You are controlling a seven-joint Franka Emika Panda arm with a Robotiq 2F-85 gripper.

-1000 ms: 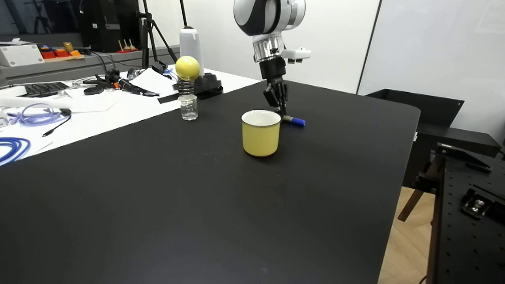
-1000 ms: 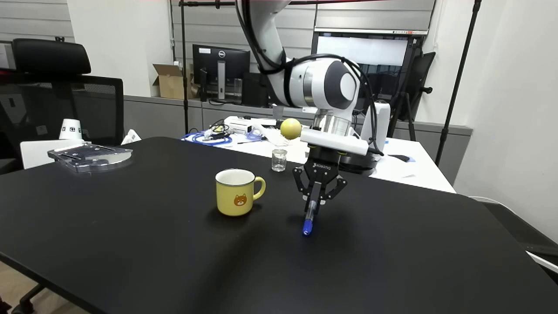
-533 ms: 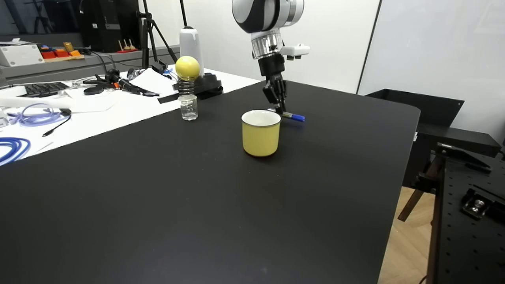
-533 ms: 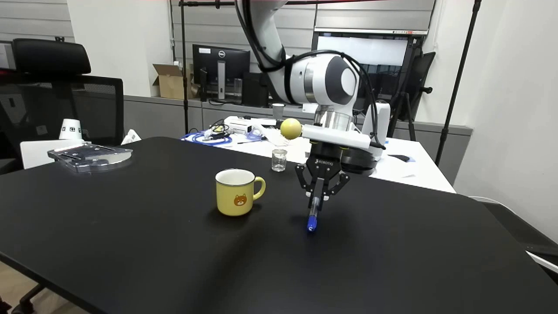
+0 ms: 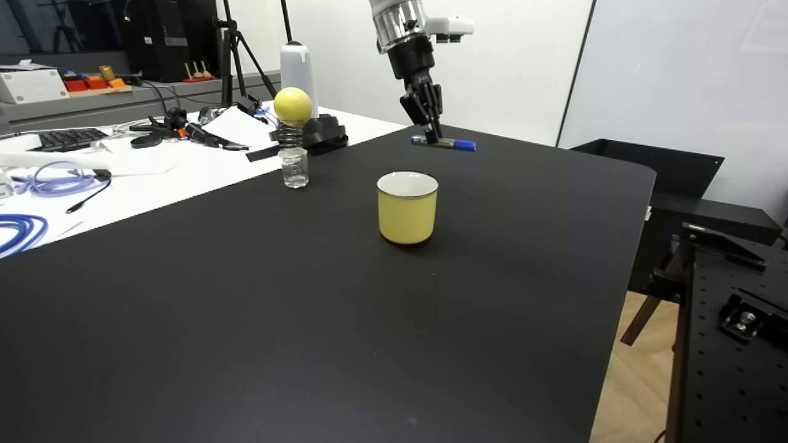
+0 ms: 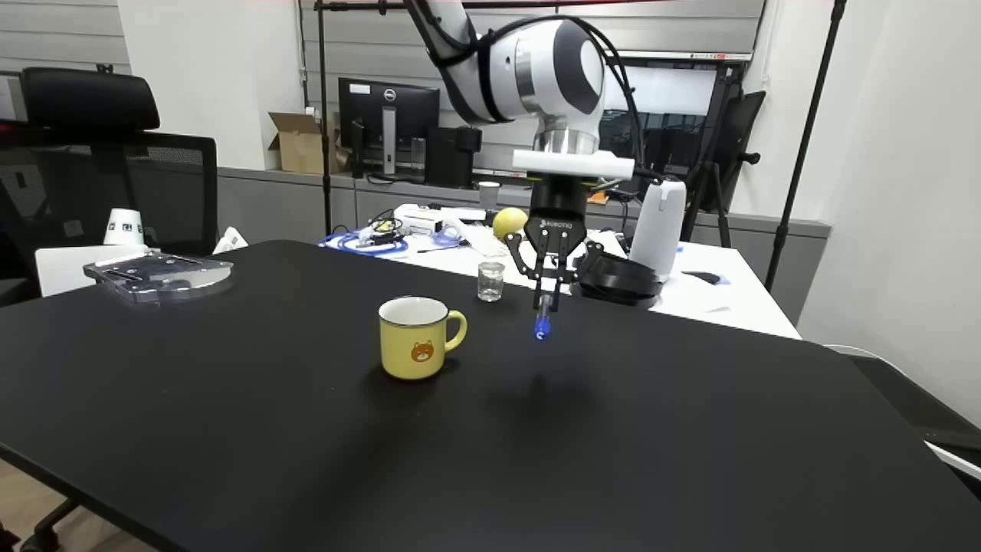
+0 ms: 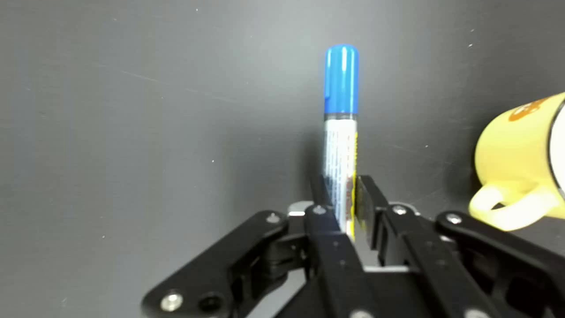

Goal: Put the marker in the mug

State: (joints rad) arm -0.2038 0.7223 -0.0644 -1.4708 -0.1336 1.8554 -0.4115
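The marker has a blue cap and a white and yellow body. It shows in both exterior views (image 5: pixel 465 146) (image 6: pixel 542 328) and the wrist view (image 7: pixel 341 84). My gripper (image 6: pixel 546 303) is shut on the marker's body and holds it roughly level, above the table. In the wrist view the gripper (image 7: pixel 342 187) has the marker between its fingers, blue cap pointing away. The pale-yellow mug (image 5: pixel 406 215) stands upright on the table in both exterior views (image 6: pixel 406 349). The wrist view shows the mug (image 7: pixel 512 145) at the right edge, handle toward the gripper, partly cut off.
A clear glass (image 6: pixel 490 282) stands near the table's far edge; a yellow ball (image 5: pixel 293 106) on a spring shows above it. A clear plate (image 6: pixel 165 276) lies on the black table (image 6: pixel 230 429). A white table (image 5: pixel 141 166) with cables and tools adjoins it.
My gripper has risen with the marker, lifting it from near the tabletop to well above it. The marker stays between the fingers. The mug has not moved.
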